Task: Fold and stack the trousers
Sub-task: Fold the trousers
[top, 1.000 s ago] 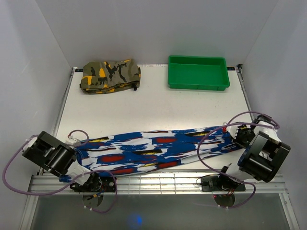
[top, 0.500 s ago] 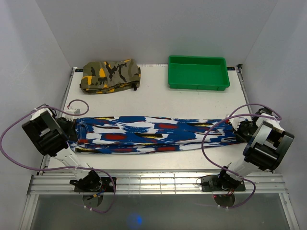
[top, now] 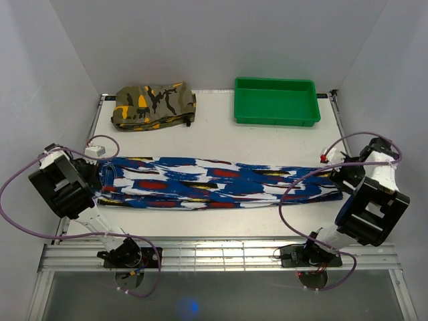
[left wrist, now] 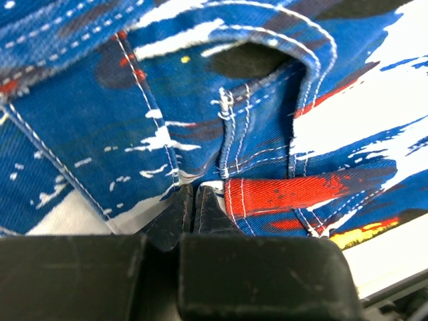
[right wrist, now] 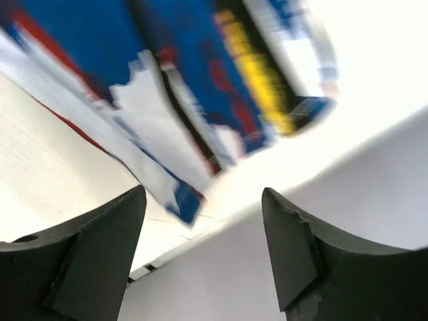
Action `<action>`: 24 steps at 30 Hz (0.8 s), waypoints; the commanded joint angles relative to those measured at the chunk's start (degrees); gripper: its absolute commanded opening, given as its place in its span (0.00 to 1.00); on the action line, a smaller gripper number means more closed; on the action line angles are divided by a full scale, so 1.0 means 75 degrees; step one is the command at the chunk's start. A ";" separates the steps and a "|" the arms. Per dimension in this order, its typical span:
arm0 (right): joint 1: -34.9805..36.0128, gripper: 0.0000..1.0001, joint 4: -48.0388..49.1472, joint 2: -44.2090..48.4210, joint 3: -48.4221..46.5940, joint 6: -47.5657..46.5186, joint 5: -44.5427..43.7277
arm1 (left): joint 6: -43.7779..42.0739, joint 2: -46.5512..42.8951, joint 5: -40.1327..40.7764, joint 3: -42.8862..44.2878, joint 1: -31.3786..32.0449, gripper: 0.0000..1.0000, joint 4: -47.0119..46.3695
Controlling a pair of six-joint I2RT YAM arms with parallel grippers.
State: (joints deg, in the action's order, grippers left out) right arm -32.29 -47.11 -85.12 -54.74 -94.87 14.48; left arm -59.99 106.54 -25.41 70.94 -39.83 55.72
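White tabletop fills the space between plain pale walls, and the trousers lie flat across its near half, stretched out in one long band from the left arm to the right arm. The band is narrow and slightly slanted, its left end a little farther back than its right. The waist end sits at the left, the leg ends at the right.

At the back left of the table a folded camouflage garment rests by itself, and at the back right sits a green tray — both well apart from the trousers.

From the left wrist view, the left gripper has its two fingers pressed together, pinching the blue printed fabric beside a belt loop and a red patch, with a pocket opening just beyond.

From the right wrist view, the right gripper has its fingers spread wide apart and holds nothing — the blurred end of a trouser leg lies on the table just past the fingertips, not between them.
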 commanded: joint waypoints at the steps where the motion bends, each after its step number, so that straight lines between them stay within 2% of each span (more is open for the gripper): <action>1: 0.0600 0.76 -0.1213 0.0649 -0.1300 0.0893 0.1263 | -0.0439 -0.0330 -0.0314 -0.0095 -0.0126 0.00 -0.0997; 2: 0.0846 0.72 -0.1369 0.0801 -0.1662 0.1209 0.1582 | -0.0451 -0.0365 -0.0397 -0.0083 -0.0126 0.00 -0.0822; 3: 0.1533 0.69 -0.1359 0.1174 -0.1759 0.1618 0.1875 | -0.0474 -0.0377 -0.0467 -0.0048 -0.0126 0.00 -0.0728; 5: 0.2578 0.61 -0.0601 0.1597 -0.1737 0.3233 0.2194 | -0.0498 -0.0377 -0.0468 -0.0048 -0.0126 0.00 -0.0587; 6: 0.3824 0.56 -0.0098 0.1948 -0.1516 0.3912 0.2148 | -0.0498 -0.0354 -0.0456 -0.0118 -0.0126 0.00 -0.0551; 7: 0.4498 0.52 0.0893 0.2056 -0.1398 0.5137 0.1904 | -0.0486 -0.0342 -0.0491 -0.0176 -0.0126 0.00 -0.0528; 8: 0.5155 0.47 0.1239 0.2091 -0.1304 0.5544 0.1774 | -0.0440 -0.0342 -0.0537 -0.0247 -0.0103 0.00 -0.0481; 9: 0.6391 0.45 0.1486 0.1953 -0.1291 0.5884 0.1598 | -0.0416 -0.0342 -0.0573 -0.0340 -0.0068 0.00 -0.0457; 11: 0.7453 0.40 0.1746 0.1567 -0.1454 0.6668 0.1234 | -0.0369 -0.0424 -0.0550 -0.0715 0.0072 0.00 -0.0492; 12: 0.8270 0.38 0.1735 0.1089 -0.1571 0.6870 0.1210 | -0.0299 -0.0448 -0.0538 -0.0867 0.0119 0.00 -0.0539; 15: 0.9399 0.35 0.2072 0.0232 -0.1725 0.7340 0.0999 | -0.0007 -0.0541 -0.0596 -0.1336 0.0307 0.00 -0.0715; 17: 0.9823 0.35 0.2319 -0.0191 -0.1631 0.7364 0.0929 | 0.0250 -0.0623 -0.0643 -0.1605 0.0517 0.00 -0.0750; 22: 1.0165 0.34 0.2495 -0.0849 -0.1947 0.7481 0.0987 | 0.0918 -0.1091 -0.0936 -0.2203 0.1243 0.00 -0.0715; 24: 1.0177 0.34 0.2613 -0.1036 -0.2052 0.7551 0.0953 | 0.1211 -0.1383 -0.1134 -0.2426 0.1794 0.00 -0.0785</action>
State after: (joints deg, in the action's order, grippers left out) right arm 44.03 -31.07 -92.44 -66.78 -41.19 22.00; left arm -55.86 96.57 -28.67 57.63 -31.77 46.24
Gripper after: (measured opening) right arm 0.339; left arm 0.028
